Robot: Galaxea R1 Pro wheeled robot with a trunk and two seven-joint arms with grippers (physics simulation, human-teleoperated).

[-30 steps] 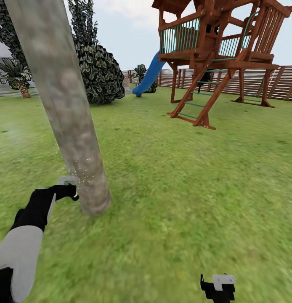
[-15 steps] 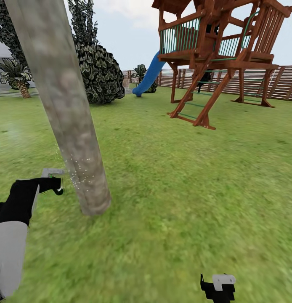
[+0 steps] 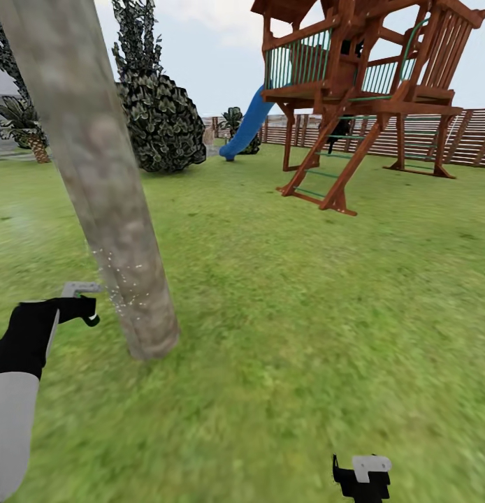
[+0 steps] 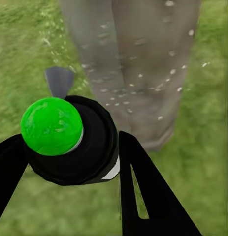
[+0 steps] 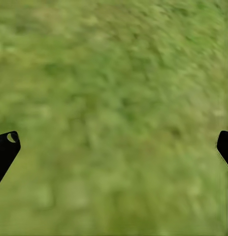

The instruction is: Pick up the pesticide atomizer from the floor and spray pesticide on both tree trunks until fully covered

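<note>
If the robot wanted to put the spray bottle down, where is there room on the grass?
Open grass lies between the tree trunk and the wooden playset, and in front of the right gripper. It is tight by the trunk's base, where the left gripper holds the atomizer.

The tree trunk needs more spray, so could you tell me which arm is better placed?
Left: its gripper holds the atomizer beside the trunk; the right gripper hangs empty over grass.

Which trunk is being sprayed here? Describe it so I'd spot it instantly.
Start at the wooden play tower, then look across the lawn to the near left. The tree trunk is the thick, pale grey-brown column, speckled with white droplets beside the left claw, unlike the woven-trunked palm.
</note>
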